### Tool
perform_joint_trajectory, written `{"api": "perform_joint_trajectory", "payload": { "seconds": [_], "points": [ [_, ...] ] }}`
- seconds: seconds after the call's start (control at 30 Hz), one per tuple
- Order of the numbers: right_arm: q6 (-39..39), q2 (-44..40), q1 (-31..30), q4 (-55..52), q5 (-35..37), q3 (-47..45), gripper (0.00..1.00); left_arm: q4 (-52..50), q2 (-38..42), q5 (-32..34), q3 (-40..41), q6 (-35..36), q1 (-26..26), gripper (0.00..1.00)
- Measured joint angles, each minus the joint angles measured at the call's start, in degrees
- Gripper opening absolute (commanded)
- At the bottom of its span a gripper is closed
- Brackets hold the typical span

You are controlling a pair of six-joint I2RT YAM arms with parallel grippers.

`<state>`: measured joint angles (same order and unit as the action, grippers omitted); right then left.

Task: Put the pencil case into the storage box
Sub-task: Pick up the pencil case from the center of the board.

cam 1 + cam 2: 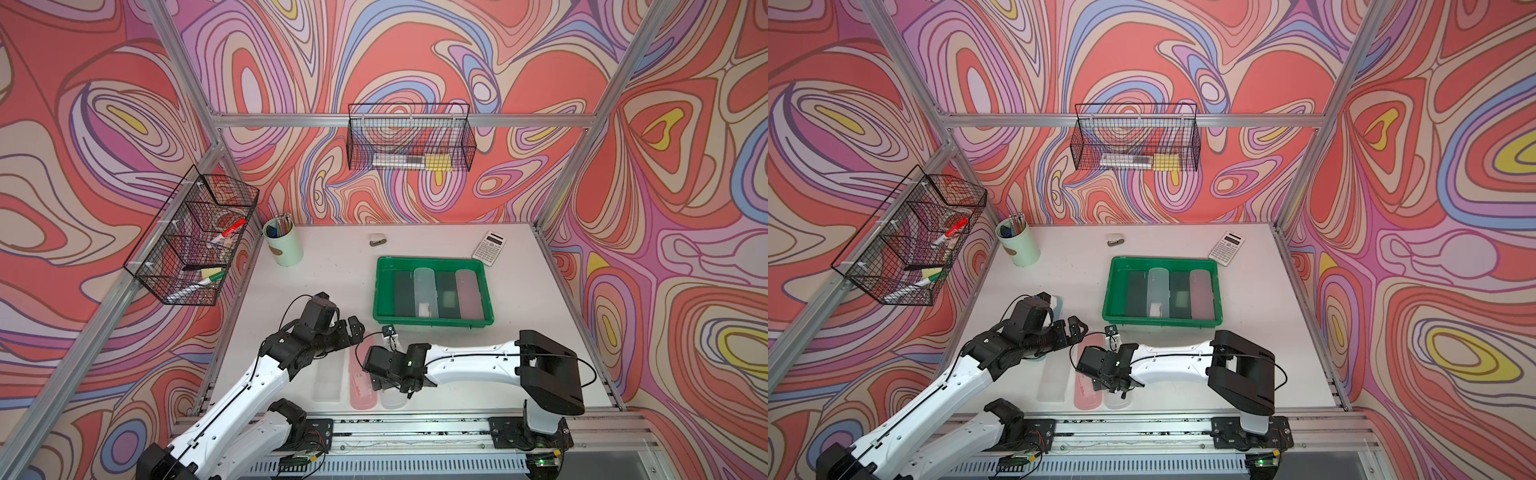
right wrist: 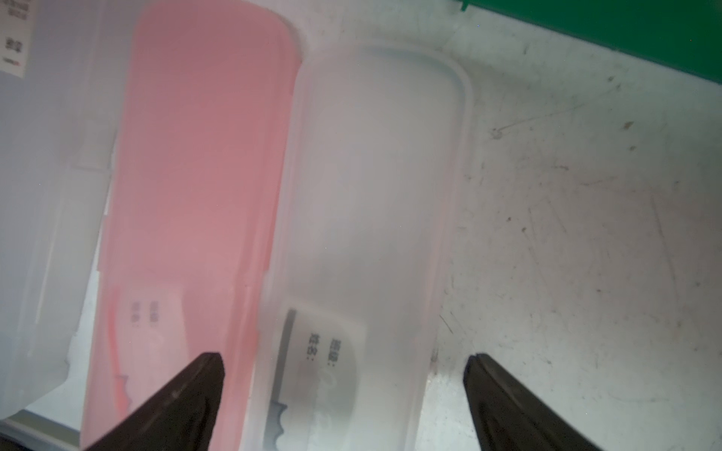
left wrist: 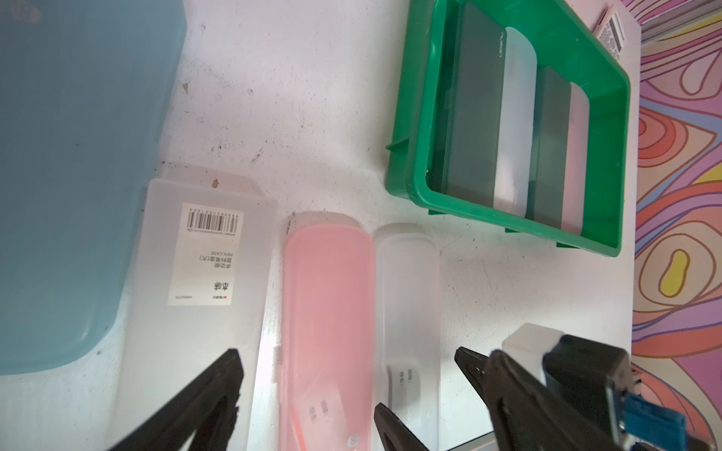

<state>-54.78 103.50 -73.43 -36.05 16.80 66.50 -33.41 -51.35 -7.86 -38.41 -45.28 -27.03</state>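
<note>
On the white table (image 1: pixel 316 286) I saw a pale green cup (image 1: pixel 286 251) of pens (image 1: pixel 282 219) left of centre in both top views. A small grey thing (image 1: pixel 377 240) that I could not name lay near the middle, and a calculator (image 1: pixel 489 248) lay toward the right. One black wire basket (image 1: pixel 183 249) hung at the left, holding a red marker (image 1: pixel 232 227). Another basket (image 1: pixel 411 139) hung at upper centre.

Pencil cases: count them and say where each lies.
7. Four abreast in the storage box: dark case, frosted case, second dark case, rosy case. Three on the table: labelled clear case, pink case, small clear case. A blue shape beside them may be another.
</note>
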Motion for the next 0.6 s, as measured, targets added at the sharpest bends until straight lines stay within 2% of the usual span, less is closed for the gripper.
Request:
{"api": "perform_joint_trajectory", "payload": {
  "seconds": [0.37, 0.6],
  "points": [
    [-3.80, -5.46, 0.02, 0.76, 0.07, -8.66, 0.98, 0.35, 0.02, -0.46, 0.00, 0.02, 0.00, 0.99],
    [-1.68, -10.88, 0.00, 1.29, -0.28, -13.75, 0.98, 0.37, -0.52, -0.76, -0.37, 0.26, 0.00, 0.99]
  ]
}}
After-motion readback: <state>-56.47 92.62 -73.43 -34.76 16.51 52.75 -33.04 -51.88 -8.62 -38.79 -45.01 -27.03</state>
